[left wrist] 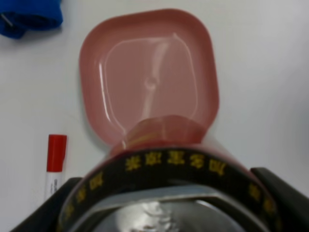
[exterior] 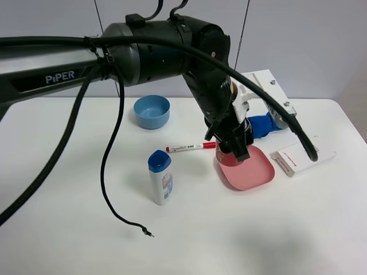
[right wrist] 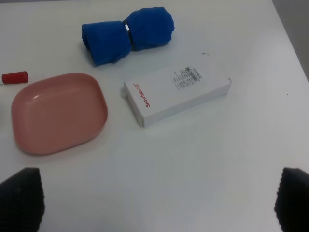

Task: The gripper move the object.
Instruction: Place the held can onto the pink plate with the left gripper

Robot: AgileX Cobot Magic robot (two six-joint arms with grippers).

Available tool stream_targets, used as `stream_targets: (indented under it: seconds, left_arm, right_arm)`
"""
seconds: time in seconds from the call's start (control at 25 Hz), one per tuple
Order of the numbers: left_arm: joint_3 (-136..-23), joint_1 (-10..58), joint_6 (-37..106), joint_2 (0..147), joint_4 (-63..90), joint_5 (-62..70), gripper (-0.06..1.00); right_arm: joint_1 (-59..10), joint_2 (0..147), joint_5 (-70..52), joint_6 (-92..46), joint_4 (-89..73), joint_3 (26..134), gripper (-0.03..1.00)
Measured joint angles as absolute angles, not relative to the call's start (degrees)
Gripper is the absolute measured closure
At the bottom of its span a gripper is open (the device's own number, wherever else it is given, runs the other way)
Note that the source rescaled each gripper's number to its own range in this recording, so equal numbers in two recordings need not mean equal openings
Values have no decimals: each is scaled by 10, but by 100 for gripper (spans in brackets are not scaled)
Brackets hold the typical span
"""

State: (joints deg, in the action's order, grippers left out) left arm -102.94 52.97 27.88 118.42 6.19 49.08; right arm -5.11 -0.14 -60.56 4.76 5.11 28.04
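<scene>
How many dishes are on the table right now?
2. A round light-blue plastic bowl sits back left; a pink rounded-square plastic plate lies right of centre, under the left claw gripping the small red drink can. The dark arm could hide more.

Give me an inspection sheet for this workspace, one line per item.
Surface: white table, no spills seen.
Job's things: red can gripped by left tool at pink plate's rim; contact unclear.
Clutter: blue bowl, red-capped marker, blue-capped bottle, blue cloth roll, white box.
Tools: left shut on can; right tool open, empty.
Cables: black cable hangs from arm, loose end on table.
Surroundings: pale wall; nothing else seen.
</scene>
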Motion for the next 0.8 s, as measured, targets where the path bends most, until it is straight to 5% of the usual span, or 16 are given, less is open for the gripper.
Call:
stream_targets:
  seconds: [0.8]
  left_arm:
    - [-1046,530,419,1290,57,400,92]
  right_arm:
    - [-51,-1,-606,48,51,280,-3]
